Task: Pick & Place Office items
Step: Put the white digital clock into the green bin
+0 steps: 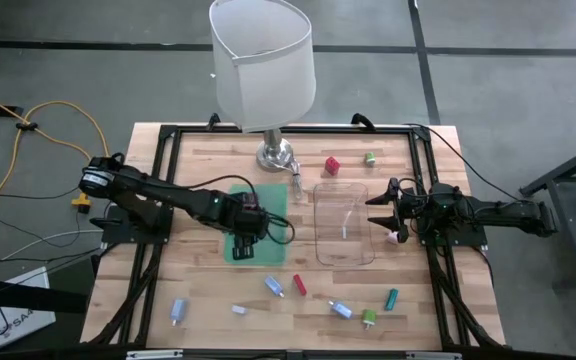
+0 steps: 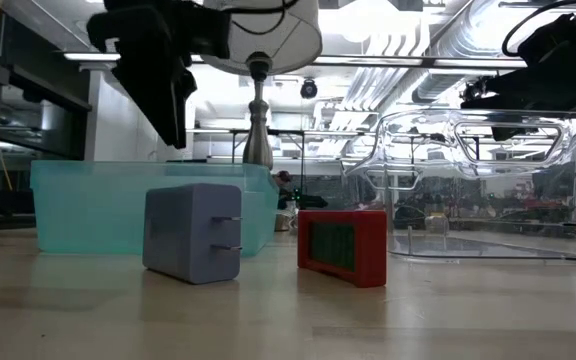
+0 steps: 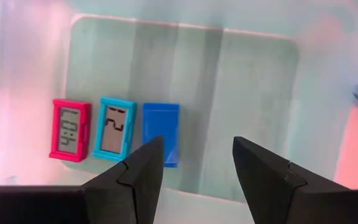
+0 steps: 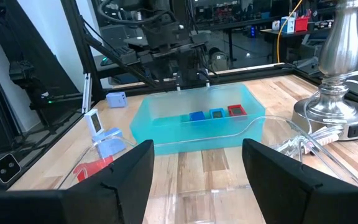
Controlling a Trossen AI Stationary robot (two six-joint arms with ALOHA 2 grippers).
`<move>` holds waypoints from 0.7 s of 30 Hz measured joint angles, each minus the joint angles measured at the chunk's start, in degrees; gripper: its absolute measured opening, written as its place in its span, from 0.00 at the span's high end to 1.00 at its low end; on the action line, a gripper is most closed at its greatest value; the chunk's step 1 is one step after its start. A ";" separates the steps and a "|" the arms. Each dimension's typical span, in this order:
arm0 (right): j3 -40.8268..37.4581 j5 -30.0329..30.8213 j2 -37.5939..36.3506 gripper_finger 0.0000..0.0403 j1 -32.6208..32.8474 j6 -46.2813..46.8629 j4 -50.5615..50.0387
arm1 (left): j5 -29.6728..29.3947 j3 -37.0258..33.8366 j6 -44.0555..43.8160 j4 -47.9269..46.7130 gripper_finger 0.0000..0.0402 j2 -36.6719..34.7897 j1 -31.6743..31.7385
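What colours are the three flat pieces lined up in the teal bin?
Red, light blue and blue, clearest in the left wrist view.

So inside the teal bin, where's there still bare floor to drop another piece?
The teal bin holds three flat pieces in a row against one side: red, teal, blue. That strip is crowded. The floor beyond the blue piece, towards the far wall, is bare. The left gripper hangs above, fingers open and empty.
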 joint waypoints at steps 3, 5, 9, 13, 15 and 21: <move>0.02 0.00 0.00 0.42 -0.02 0.00 0.00 | 0.09 0.00 -0.16 1.24 0.54 0.00 -1.91; 0.01 0.02 0.00 0.42 -0.01 0.00 0.00 | 0.16 0.04 -0.94 2.07 0.54 0.00 -3.06; 0.01 0.01 0.00 0.42 -0.01 0.00 0.01 | 0.34 0.96 -3.02 2.49 0.54 0.00 -4.82; 0.00 0.00 0.00 0.42 -0.01 0.00 0.00 | 0.32 1.99 -3.89 2.44 0.54 0.00 -6.45; 0.02 0.00 0.00 0.42 0.00 0.00 0.02 | 0.00 2.52 -6.17 2.73 0.54 0.00 -7.24; 0.00 0.00 0.00 0.42 0.00 0.00 0.02 | -4.89 2.97 -16.09 3.13 0.54 0.00 -11.59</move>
